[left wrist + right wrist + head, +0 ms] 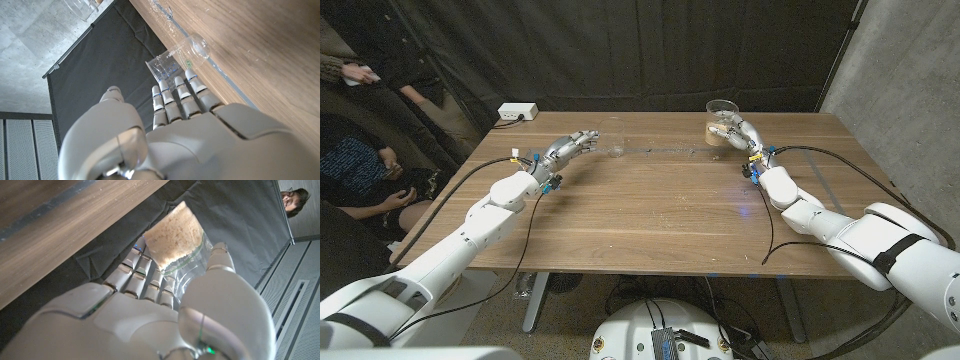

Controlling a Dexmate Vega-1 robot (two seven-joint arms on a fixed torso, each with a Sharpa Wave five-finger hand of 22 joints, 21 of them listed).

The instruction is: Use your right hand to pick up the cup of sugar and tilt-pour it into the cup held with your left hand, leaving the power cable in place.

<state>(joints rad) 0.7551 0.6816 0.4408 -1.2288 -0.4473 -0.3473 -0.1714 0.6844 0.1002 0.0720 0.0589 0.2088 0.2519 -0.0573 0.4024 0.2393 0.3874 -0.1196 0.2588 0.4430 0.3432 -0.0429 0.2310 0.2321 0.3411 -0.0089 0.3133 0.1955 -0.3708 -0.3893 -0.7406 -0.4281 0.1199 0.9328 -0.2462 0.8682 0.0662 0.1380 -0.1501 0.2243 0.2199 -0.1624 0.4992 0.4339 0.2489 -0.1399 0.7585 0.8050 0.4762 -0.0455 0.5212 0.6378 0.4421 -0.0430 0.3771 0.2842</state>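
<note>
The clear cup of sugar (723,123) is held in the air near the table's far edge on the right, pale sugar in its lower part. My right hand (744,136) wraps it from the near side. In the right wrist view the fingers (131,275) and thumb lie on either side of the cup of sugar (173,236). An empty clear cup (612,138) stands upright left of centre. My left hand (570,147) reaches toward it, fingers straight and apart from the thumb. Its fingertips (190,76) are just short of the empty cup (176,56).
A white power box (517,112) with its cable sits at the table's far left corner. Black cables (769,222) trail over the table from both arms. People sit at the left edge (360,170). A dark curtain hangs behind the table.
</note>
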